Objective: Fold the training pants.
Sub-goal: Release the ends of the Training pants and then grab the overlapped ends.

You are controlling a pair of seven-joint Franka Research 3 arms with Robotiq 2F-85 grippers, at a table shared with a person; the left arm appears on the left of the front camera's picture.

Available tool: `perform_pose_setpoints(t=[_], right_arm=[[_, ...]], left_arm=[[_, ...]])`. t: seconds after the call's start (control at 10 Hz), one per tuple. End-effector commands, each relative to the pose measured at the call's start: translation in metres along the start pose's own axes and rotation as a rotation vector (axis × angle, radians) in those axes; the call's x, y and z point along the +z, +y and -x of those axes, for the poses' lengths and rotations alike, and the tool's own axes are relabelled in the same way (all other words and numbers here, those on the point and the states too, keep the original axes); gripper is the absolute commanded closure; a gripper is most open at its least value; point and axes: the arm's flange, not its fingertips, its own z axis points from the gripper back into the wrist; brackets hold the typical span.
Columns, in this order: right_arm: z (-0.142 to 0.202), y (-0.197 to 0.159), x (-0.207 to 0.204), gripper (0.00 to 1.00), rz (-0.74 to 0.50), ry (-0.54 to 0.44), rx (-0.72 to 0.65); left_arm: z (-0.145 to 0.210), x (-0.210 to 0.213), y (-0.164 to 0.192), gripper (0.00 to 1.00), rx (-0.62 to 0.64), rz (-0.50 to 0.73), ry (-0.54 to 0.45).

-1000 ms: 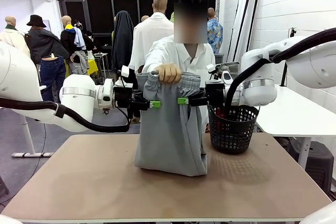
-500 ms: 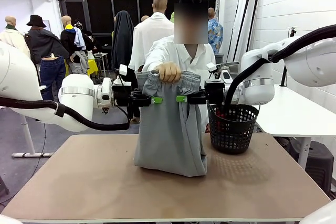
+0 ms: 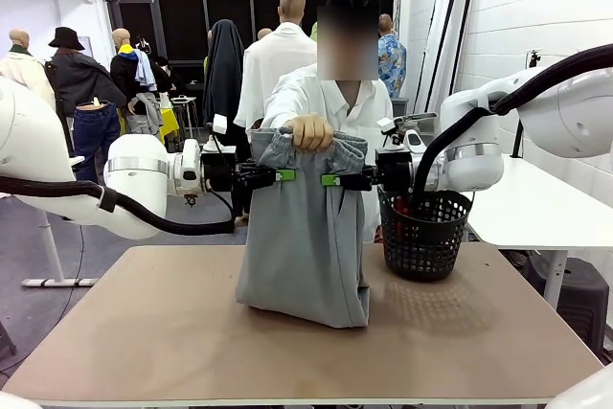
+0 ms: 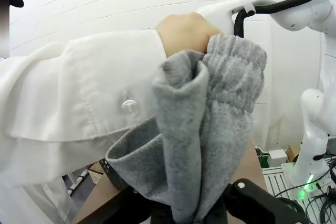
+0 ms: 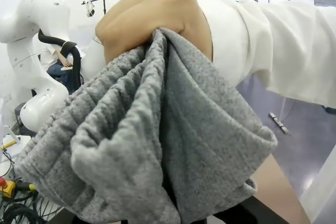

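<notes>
Now left claw (image 3: 283, 175) and right claw (image 3: 331, 180) pinch the pants (image 3: 302, 246) mid-frame; seemingly soft, light, floppy, best held by the waistband (image 3: 347, 147).

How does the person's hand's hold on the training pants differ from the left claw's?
The person's hand fists the gathered waistband from above; the left claw reaches in level from the side and pinches the training pants a little below it. The hand sits top middle; the claw toward the robot's left. Both hold the pants up, lower end on the table.
</notes>
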Motion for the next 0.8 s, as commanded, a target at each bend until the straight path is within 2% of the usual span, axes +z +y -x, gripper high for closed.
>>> perform_pose_setpoints(t=[0.0, 0.6, 0.7], right_arm=[[-0.010, -0.005, 0.003, 1.00, -0.008, 0.022, -0.017], [-0.032, -0.009, 0.017, 1.00, -0.063, 0.036, 0.034], [-0.033, -0.013, 0.017, 1.00, -0.064, 0.055, 0.025]], left_arm=[[-0.003, 0.000, -0.001, 1.00, 0.013, 0.020, -0.009], [0.006, -0.008, -0.007, 1.00, 0.032, 0.066, 0.058], [0.006, -0.012, -0.006, 1.00, 0.004, 0.056, 0.071]])
